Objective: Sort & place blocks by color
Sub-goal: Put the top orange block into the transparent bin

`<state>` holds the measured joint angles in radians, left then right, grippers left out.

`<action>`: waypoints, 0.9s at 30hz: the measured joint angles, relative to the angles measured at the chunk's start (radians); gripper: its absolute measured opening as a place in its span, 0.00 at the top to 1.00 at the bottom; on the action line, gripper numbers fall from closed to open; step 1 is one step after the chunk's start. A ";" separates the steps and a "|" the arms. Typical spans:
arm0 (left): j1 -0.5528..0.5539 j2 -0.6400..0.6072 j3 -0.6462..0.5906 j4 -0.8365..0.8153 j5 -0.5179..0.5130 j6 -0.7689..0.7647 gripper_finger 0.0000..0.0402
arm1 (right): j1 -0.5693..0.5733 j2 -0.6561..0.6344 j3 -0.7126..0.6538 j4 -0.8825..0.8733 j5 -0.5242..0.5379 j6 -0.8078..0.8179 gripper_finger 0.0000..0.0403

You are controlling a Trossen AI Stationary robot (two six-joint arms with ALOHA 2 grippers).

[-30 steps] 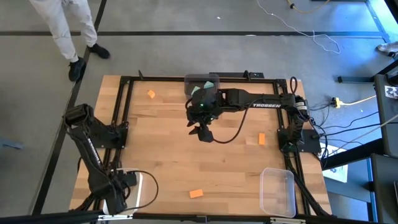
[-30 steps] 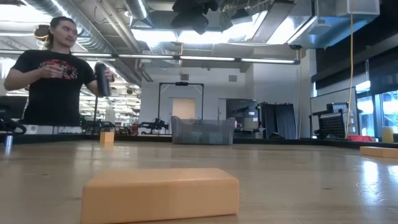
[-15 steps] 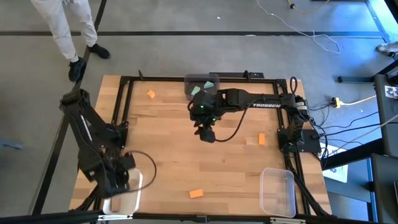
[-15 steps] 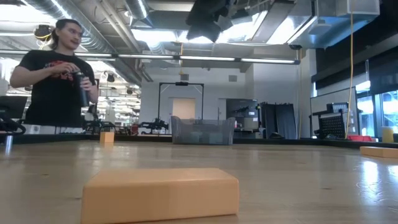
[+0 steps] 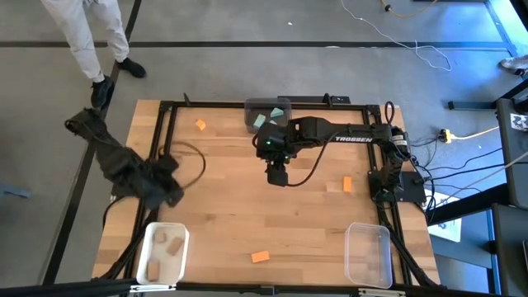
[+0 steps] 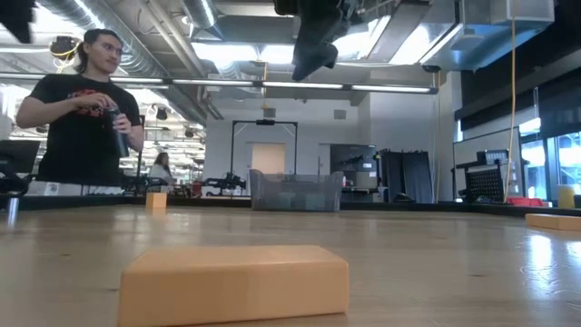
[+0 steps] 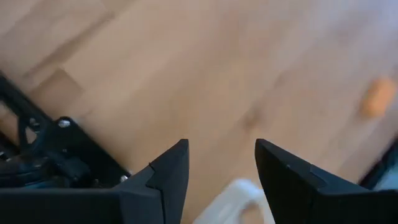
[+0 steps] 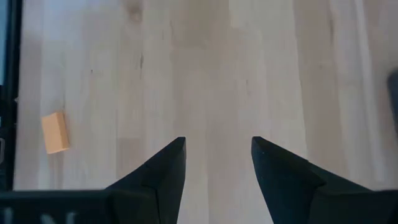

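Note:
Three orange blocks lie flat on the table (image 5: 200, 124) (image 5: 347, 184) (image 5: 260, 256). Teal blocks (image 5: 266, 118) sit in the dark grey bin (image 5: 285, 105) at the far edge, and tan blocks (image 5: 163, 242) lie in the white bin (image 5: 177, 262) at the near left. My right gripper (image 5: 276, 174) hangs open over the table's middle, with an orange block (image 8: 55, 132) off to one side of its open fingers (image 8: 217, 143). My left gripper (image 5: 169, 191) is open above the table's left side (image 7: 221, 146). It holds nothing.
A clear bin (image 5: 369, 254) stands at the near right corner. A black frame rail (image 5: 272, 102) runs round the table. A cable (image 5: 307, 177) loops below the right arm. A person (image 6: 82, 118) stands beyond the far edge. Bare wood lies between the arms.
My left arm has risen from over the white bin and swung toward the far and left edges, uncovering the bin with its tan blocks. My right gripper has shifted slightly toward the table's right and turned about.

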<state>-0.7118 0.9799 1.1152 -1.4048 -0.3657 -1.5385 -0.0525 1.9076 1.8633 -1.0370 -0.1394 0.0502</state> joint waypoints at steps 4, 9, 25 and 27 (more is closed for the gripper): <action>0.162 -0.041 0.000 -0.004 -0.058 0.023 0.57 | -0.007 0.000 0.000 -0.001 0.000 0.003 0.54; 0.388 -0.049 0.000 0.003 -0.128 0.139 0.58 | -0.030 0.000 0.000 -0.004 0.000 0.051 0.54; 1.041 0.023 0.000 0.190 -0.038 0.589 0.58 | -0.064 0.000 0.000 -0.002 -0.003 0.054 0.54; 1.116 0.041 0.000 0.220 0.002 0.672 0.58 | -0.066 0.000 0.000 -0.001 -0.003 0.080 0.54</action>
<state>0.4042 1.0206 1.1152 -1.1844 -0.3641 -0.8669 -0.1181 1.9076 1.8630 -1.0378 -0.1428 0.1307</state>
